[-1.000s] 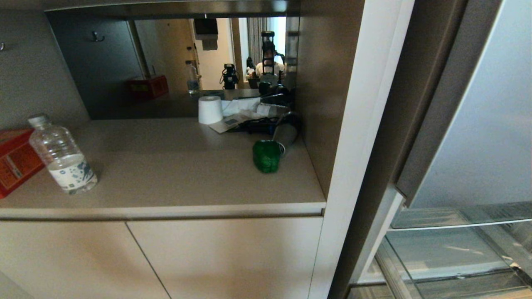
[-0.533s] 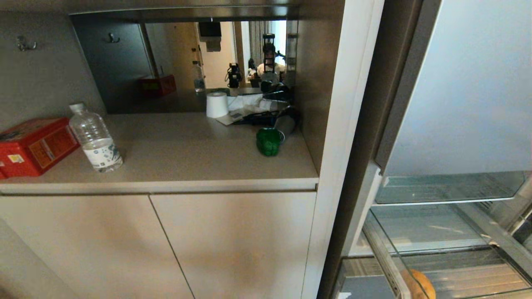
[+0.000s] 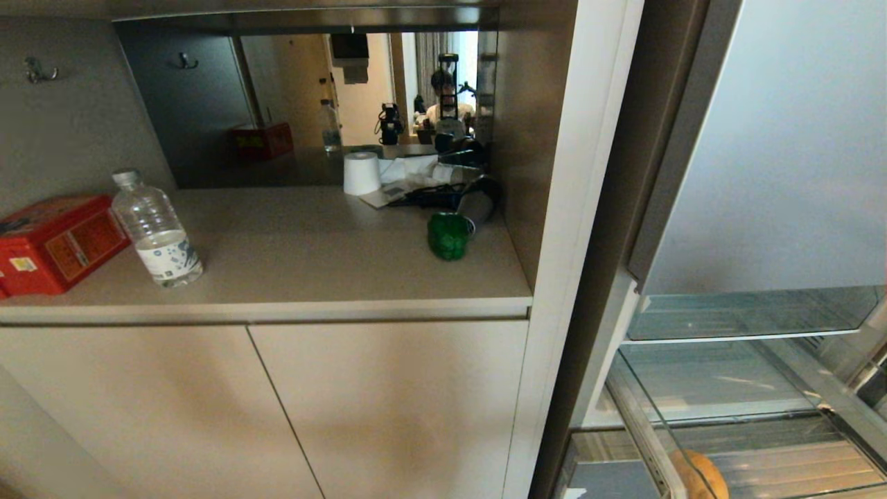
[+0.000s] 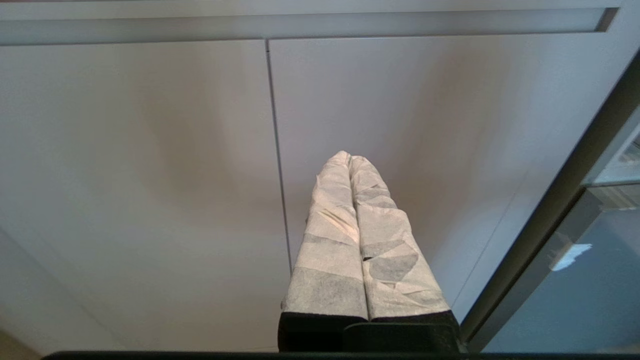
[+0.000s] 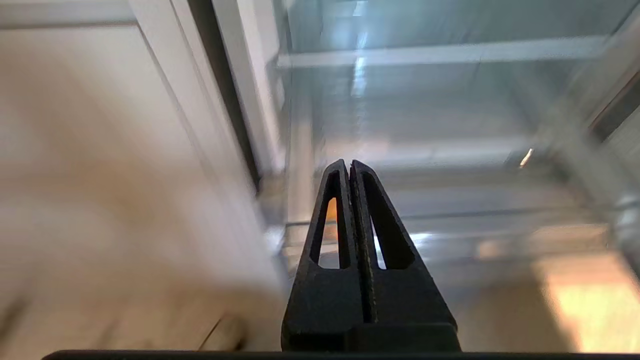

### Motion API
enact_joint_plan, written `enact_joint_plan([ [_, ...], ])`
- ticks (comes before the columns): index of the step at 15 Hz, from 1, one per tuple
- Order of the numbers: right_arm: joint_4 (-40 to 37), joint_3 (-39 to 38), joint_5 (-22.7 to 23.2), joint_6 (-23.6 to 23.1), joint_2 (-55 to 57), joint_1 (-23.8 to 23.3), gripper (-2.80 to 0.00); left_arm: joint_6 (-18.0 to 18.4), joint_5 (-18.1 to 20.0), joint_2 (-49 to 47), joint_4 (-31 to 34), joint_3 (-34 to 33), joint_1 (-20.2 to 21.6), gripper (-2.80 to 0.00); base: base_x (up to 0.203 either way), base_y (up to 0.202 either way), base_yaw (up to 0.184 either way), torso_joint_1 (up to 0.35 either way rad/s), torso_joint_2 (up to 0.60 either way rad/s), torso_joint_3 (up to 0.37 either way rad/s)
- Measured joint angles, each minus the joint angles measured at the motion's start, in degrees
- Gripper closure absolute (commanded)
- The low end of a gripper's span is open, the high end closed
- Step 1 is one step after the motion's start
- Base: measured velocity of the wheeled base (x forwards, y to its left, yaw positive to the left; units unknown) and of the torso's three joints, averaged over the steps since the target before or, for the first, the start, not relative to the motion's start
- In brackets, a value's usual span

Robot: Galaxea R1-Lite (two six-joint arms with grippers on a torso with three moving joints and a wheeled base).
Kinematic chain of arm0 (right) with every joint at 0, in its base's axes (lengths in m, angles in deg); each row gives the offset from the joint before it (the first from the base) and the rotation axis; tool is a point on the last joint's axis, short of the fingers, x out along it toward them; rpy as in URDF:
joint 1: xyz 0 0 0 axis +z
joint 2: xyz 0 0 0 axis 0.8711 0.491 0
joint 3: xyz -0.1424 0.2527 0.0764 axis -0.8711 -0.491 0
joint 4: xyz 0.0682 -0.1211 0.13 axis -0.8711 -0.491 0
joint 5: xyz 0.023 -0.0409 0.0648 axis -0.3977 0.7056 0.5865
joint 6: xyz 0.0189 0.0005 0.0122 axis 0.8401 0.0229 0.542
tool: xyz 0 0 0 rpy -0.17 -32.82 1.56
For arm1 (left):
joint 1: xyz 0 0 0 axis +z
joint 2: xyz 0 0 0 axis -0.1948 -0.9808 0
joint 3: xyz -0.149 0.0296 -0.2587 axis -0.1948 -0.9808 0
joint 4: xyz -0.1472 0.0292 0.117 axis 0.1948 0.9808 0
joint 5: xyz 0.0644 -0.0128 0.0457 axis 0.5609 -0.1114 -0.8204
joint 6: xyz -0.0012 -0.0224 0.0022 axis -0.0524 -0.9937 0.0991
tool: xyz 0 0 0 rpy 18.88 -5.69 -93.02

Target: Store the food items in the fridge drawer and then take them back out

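Counting one green pepper (image 3: 448, 235), one potato (image 3: 696, 477)

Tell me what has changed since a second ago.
The head camera and both grippers moved: the whole head view shifted, bringing the tan-yellow potato-like lump in the open fridge drawer into sight. Nothing was taken hold of or let go. The green bell pepper, water bottle and red box sit on the counter as before.

Glossy green pepper (image 3: 448, 235); matt countertop (image 3: 312, 242); clear plastic bottle (image 3: 156, 232).
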Motion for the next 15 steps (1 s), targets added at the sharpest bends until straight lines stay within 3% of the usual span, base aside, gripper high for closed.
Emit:
enact_joint_plan([
  [4,-1.7,10.3,-0.1,2.7,28.1,0.0,0.00,0.0,0.0,0.0,0.0,0.0,0.0,0.00,0.000,0.000,0.000,0.000,0.00,0.000],
  [8,4.3,14.6,0.4,2.4,52.0,0.0,0.00,0.0,0.0,0.0,0.0,0.0,0.0,0.00,0.000,0.000,0.000,0.000,0.00,0.000],
  [11,11.7,14.4,2.0,2.1,63.2,0.0,0.00,0.0,0.0,0.0,0.0,0.0,0.0,0.00,0.000,0.000,0.000,0.000,0.00,0.000],
  [15,12.2,13.3,2.1,2.1,68.2,0.0,0.00,0.0,0.0,0.0,0.0,0.0,0.0,0.00,0.000,0.000,0.000,0.000,0.00,0.000],
])
